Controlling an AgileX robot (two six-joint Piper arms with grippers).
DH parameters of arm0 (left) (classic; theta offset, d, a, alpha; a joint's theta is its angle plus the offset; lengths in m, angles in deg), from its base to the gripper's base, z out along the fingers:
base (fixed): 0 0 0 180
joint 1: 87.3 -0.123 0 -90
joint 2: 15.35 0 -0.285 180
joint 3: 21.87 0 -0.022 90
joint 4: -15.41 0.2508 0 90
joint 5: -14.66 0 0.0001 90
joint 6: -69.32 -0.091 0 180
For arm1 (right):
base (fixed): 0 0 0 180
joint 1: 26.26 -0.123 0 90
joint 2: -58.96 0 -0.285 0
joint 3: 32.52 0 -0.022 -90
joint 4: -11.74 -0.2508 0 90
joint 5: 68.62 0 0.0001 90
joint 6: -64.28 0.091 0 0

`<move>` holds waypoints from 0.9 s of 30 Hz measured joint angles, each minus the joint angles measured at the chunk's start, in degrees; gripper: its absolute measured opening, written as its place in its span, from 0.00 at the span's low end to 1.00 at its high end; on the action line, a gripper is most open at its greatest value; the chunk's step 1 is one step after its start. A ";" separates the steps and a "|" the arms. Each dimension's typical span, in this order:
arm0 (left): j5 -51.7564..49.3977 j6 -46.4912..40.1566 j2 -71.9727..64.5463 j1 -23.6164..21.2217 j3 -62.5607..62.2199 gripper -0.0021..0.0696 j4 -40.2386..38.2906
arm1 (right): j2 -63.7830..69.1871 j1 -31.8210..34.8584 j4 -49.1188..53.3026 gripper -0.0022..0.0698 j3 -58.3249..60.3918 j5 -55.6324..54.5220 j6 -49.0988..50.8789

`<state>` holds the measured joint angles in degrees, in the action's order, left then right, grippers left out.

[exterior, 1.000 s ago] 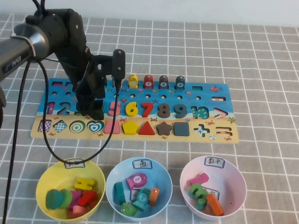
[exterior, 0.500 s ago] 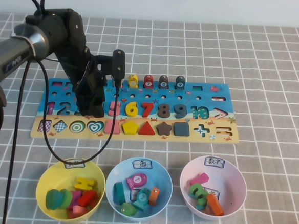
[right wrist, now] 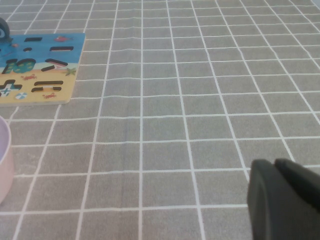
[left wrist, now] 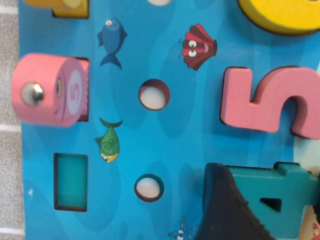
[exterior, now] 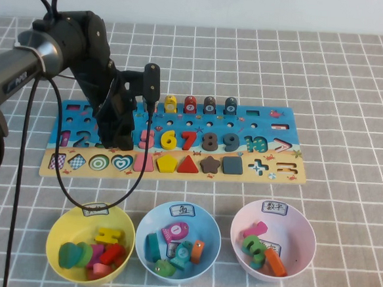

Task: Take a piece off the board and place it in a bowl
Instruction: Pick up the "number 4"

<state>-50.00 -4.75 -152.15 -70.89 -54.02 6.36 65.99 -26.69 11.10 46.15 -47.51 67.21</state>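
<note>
The board (exterior: pixel 272 119) lies across the middle of the table. My left gripper (exterior: pixel 117 138) is down on its number row, just left of the pink 5 (exterior: pixel 146 138), and hides the piece in the high view. In the left wrist view the teal 4 (left wrist: pixel 280 187) lies beside the pink 5 (left wrist: pixel 265 100), and my left gripper (left wrist: pixel 270 200) is shut on it, one dark finger (left wrist: pixel 225 210) against its side. The pink bowl (exterior: pixel 307 224) stands at the front right. My right gripper (right wrist: pixel 285 200) is shut and empty over bare cloth, out of the high view.
A yellow bowl (exterior: pixel 57 229) and a light blue bowl (exterior: pixel 148 219), both holding pieces, stand in front of the board. The pink bowl holds several pieces. A pink fish peg marked 5 (left wrist: pixel 50 90) stands near the left gripper. The left arm's cable (exterior: pixel 58 173) hangs over the board.
My left gripper has settled very slightly at the 4's place on the board. Nothing else has moved.
</note>
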 joint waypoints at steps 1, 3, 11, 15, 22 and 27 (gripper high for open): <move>0.00 0.00 0.00 0.00 0.00 0.47 0.00 | 0.00 0.00 0.00 0.01 0.00 0.00 0.00; 0.00 0.00 0.00 0.00 0.00 0.47 0.00 | 0.00 0.00 0.00 0.01 0.00 0.00 0.00; 0.00 0.00 0.00 0.00 0.00 0.47 0.00 | 0.00 0.00 0.00 0.01 0.00 0.00 0.00; 0.10 0.00 0.56 0.00 0.00 0.47 0.23 | 0.00 0.00 0.00 0.01 0.00 0.00 0.00; 0.10 0.00 2.16 0.00 0.00 0.47 0.54 | 0.00 0.00 0.00 0.01 0.00 0.00 0.00; -0.83 5.30 4.00 0.00 0.00 0.47 0.60 | 0.00 0.00 0.00 0.01 0.00 0.00 0.00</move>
<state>-50.83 0.55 -148.15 -70.89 -54.02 6.96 65.99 -26.69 11.10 46.15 -47.51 67.21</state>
